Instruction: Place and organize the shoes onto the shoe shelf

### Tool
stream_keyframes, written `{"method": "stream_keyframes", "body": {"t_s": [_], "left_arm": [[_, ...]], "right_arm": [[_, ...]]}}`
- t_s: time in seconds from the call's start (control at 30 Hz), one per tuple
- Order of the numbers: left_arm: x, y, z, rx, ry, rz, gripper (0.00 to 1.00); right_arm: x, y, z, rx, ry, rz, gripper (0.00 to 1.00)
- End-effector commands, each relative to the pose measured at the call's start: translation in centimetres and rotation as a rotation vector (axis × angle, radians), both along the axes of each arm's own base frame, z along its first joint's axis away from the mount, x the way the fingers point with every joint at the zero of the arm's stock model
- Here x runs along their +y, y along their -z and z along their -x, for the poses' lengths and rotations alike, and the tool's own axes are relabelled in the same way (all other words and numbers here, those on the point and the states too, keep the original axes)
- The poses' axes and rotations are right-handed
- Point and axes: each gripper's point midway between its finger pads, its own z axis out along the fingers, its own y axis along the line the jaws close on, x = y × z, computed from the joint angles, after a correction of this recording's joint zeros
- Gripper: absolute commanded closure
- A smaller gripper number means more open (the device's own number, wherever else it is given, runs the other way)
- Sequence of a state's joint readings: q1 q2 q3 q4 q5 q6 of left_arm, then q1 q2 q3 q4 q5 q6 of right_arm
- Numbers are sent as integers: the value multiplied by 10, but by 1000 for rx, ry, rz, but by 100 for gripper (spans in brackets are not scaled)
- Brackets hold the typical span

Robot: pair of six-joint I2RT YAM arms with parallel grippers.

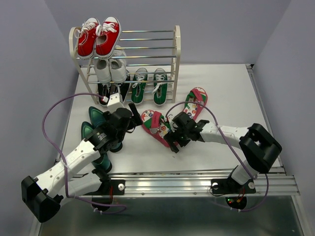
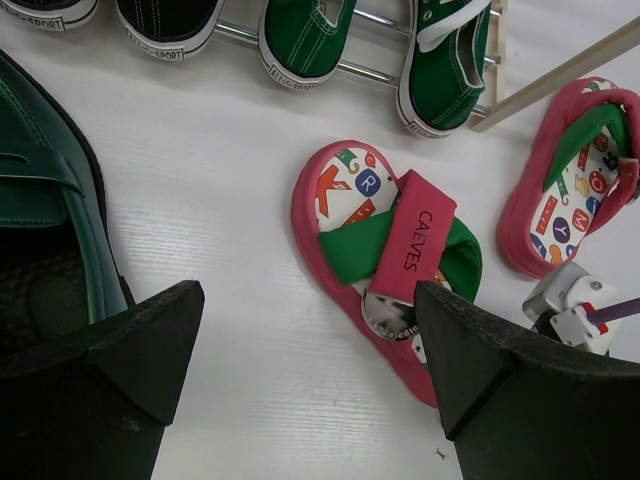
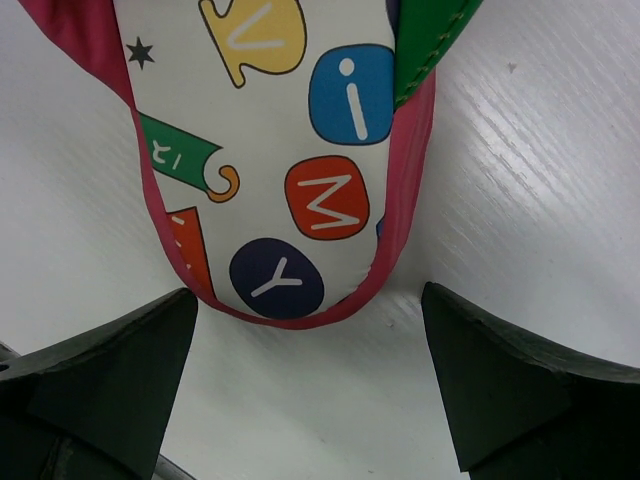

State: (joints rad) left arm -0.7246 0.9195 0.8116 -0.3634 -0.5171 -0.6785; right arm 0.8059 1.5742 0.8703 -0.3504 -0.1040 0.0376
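The shoe shelf (image 1: 176,54) stands at the back left. The green sneakers (image 1: 149,87) sit on its bottom tier and show in the left wrist view (image 2: 300,35). One red-pink flip-flop (image 1: 153,125) lies on the table, the other (image 1: 198,101) lies further right. My left gripper (image 1: 134,118) is open and empty, just left of the near flip-flop (image 2: 385,260). My right gripper (image 1: 171,140) is open and empty, its jaws on either side of that flip-flop's heel end (image 3: 290,150) without touching. The teal loafers lie at the left, partly under my left arm.
Red sneakers (image 1: 98,38) sit on the top tier, white sneakers (image 1: 110,69) on the middle tier, black sneakers (image 1: 110,91) beside the green ones. A metal rail (image 1: 197,184) runs along the near edge. Purple-grey walls enclose the table.
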Motion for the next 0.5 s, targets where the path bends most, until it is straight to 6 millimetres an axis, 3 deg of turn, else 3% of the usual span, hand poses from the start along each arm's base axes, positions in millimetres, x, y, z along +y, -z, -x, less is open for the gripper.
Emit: {"method": "stream_keyframes", "body": {"t_s": [0.0, 0.47], "left_arm": [[3, -21, -9, -58, -29, 9, 1], [6, -21, -9, -61, -35, -4, 1]], "right_arm": [[15, 3, -8, -58, -37, -26, 0], [39, 13, -23, -128, -75, -1, 0]]}}
